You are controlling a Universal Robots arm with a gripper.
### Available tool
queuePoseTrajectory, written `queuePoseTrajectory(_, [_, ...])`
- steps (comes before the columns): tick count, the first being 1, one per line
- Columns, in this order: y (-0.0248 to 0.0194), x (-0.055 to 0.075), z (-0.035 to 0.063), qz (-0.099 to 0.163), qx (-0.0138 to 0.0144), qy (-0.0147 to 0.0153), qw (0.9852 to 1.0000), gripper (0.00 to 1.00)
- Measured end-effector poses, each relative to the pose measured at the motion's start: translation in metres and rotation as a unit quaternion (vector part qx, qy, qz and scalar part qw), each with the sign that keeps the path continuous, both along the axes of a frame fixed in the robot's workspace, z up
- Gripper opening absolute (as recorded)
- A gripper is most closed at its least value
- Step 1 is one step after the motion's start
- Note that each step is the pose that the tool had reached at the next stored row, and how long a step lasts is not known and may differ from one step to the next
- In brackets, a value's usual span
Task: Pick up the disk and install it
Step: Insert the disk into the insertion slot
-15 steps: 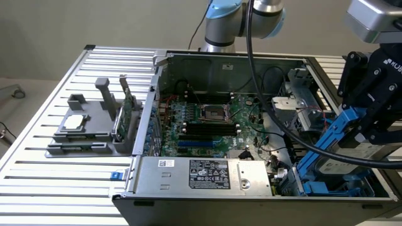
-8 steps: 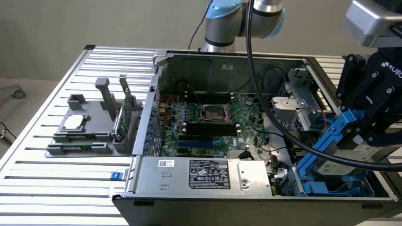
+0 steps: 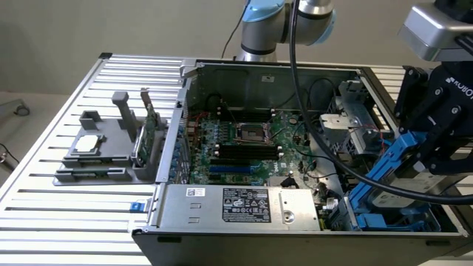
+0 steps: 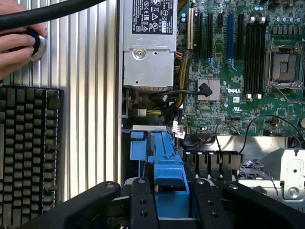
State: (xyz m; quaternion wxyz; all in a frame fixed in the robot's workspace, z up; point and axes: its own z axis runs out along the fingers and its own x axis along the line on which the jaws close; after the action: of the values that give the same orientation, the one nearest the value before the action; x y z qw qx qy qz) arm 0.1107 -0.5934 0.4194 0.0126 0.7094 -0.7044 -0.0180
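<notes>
While clamped in the gripper (image 3: 436, 152), the disk (image 3: 391, 160) hangs tilted at the exterior frame's right, above the blue drive bay (image 3: 369, 221) of the open case (image 3: 266, 83). Pickup done; seating outstanding.

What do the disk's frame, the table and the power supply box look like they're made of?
The disk frame: likely plastic, smooth saturated blue with moulded clips. The table: probably bare aluminium, matt silver, ribbed like an extrusion. The power supply: seemingly sheet steel, dull grey, folded edges.
</notes>
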Motion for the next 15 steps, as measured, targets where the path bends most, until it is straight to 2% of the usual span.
queuePoseTrajectory(15, [0.0,0.0002,-0.0101,0.0,0.0,0.0003,1.0,0.33])
